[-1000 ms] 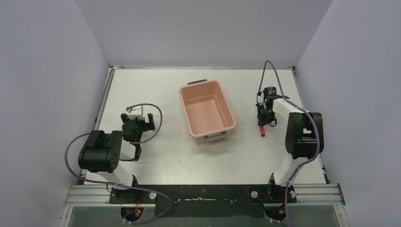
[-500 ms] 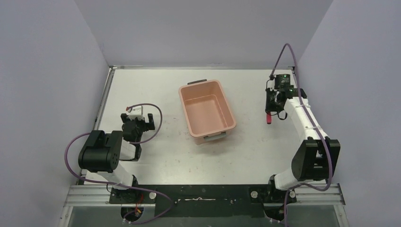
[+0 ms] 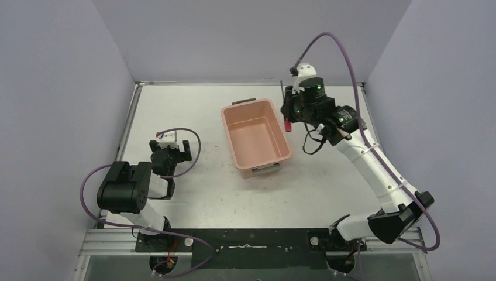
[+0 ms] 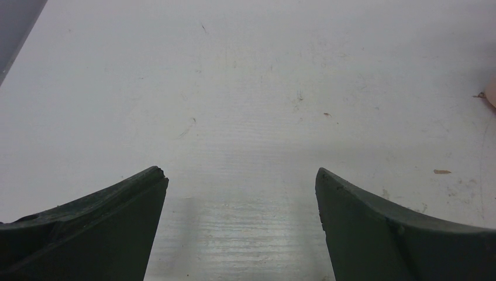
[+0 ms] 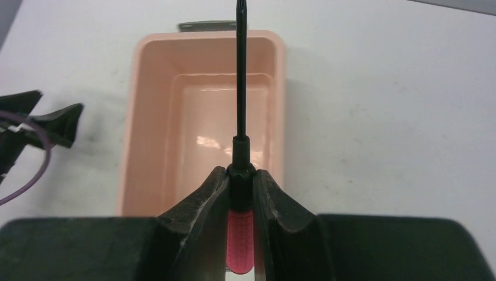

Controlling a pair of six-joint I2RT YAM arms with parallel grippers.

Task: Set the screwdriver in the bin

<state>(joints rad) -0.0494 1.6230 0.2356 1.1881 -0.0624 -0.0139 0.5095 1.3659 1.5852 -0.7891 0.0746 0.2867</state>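
1. Two arms are showing in the overhead view, and we are seeing the right gripper (image 3: 288,116) reaching out over the white table (image 3: 205,193), beside the far right part of the salmon-pink rectangular plastic bin (image 3: 224,120).
2. We are seeing its two dark fingers (image 5: 205,205) pressing together on the small slim screwdriver with the red handle and thin black shaft (image 5: 240,146), pinching it where the handle meets the black collar.
3. In the right wrist view the shaft is pointing straight away from the right gripper (image 5: 240,175) and crossing over the inside of the bin (image 5: 146,129), its tip reaching past the far rim.
4. In the overhead view the screwdriver (image 3: 287,124) is sitting by the bin's right long rim; we cannot tell whether it is touching it.
5. The left gripper (image 3: 171,153) is resting low to the left of the bin, well apart from it.
6. In its wrist view the left gripper (image 4: 240,175) is spreading its fingers (image 4: 111,228) wide over bare table (image 4: 245,70), gripping nothing.
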